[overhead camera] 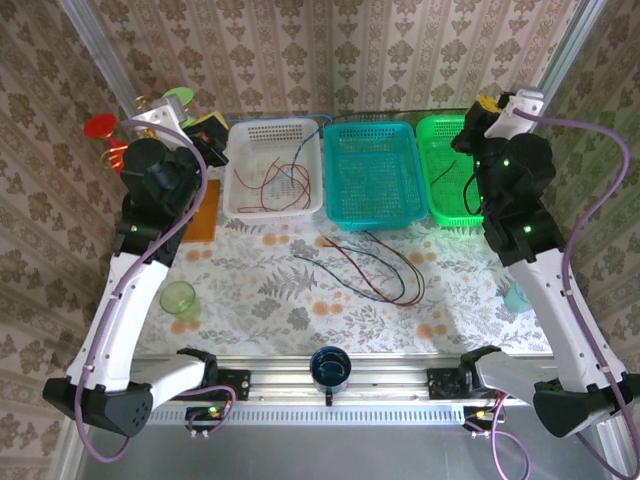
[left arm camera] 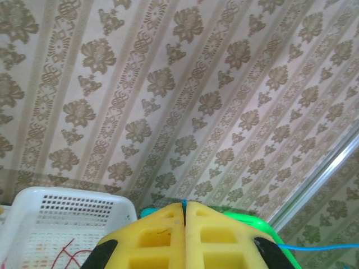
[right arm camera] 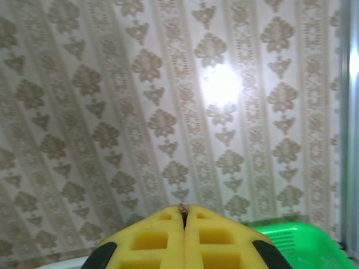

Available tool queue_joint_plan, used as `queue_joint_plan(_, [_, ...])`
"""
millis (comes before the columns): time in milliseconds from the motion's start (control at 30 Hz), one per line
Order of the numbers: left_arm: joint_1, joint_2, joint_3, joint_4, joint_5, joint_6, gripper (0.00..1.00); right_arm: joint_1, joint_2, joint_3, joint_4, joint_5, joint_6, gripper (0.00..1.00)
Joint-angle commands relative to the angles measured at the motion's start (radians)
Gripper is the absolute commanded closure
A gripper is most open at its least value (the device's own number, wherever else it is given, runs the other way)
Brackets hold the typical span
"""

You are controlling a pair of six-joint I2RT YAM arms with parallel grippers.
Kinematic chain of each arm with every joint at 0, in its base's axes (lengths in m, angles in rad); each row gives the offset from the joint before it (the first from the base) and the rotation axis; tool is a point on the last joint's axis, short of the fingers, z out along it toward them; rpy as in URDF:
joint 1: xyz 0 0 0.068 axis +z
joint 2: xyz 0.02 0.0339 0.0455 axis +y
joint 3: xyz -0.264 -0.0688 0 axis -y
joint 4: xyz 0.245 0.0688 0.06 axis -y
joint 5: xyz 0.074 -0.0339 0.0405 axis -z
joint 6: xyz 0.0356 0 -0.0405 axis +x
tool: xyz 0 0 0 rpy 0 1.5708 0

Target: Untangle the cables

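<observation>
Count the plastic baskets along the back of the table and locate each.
3. The white plastic basket sits back left, the teal plastic basket in the middle, the green plastic basket to its right, partly hidden by the right arm.

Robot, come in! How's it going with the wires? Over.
Left gripper shut, right gripper shut, both raised. Cables loose on the table before the teal basket. Green cup apart, not blocking.

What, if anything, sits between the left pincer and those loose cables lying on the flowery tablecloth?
The white basket. The left pincer, shut, hovers by the white basket's far-left corner. The cables lie on open cloth in front of the teal basket. The green cup stands toward the table's front-left, off that path.
</observation>
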Motion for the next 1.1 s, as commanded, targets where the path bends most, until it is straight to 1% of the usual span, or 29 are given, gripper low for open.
queue_joint_plan(0, [0.038,-0.039,-0.013,0.017,-0.057,-0.005,1.00,-0.051,-0.033,0.033,-0.025,0.087,-0.025,1.00])
queue_joint_plan(400, [0.201,-0.129,-0.052,-0.069,-0.046,-0.014,1.00,-0.181,-0.050,0.019,-0.042,0.058,-0.008,1.00])
queue_joint_plan(500, [0.242,-0.139,-0.065,-0.093,-0.026,-0.017,1.00,-0.208,-0.050,0.022,-0.043,0.051,-0.002,1.00])
queue_joint_plan(667, [0.319,-0.151,-0.099,-0.130,0.037,-0.032,1.00,-0.251,-0.050,0.028,-0.046,0.037,0.000,1.00])
queue_joint_plan(833, [0.456,-0.144,-0.158,-0.114,0.198,-0.128,1.00,-0.289,-0.050,0.027,-0.051,0.020,0.006,1.00])
queue_joint_plan(1000, [0.529,-0.169,-0.205,-0.102,0.235,-0.164,1.00,-0.318,-0.044,0.029,-0.049,0.016,0.007,1.00])
queue_joint_plan(1067, [0.569,-0.172,-0.229,-0.084,0.273,-0.195,1.00,-0.332,-0.040,0.029,-0.046,0.011,0.016,1.00])
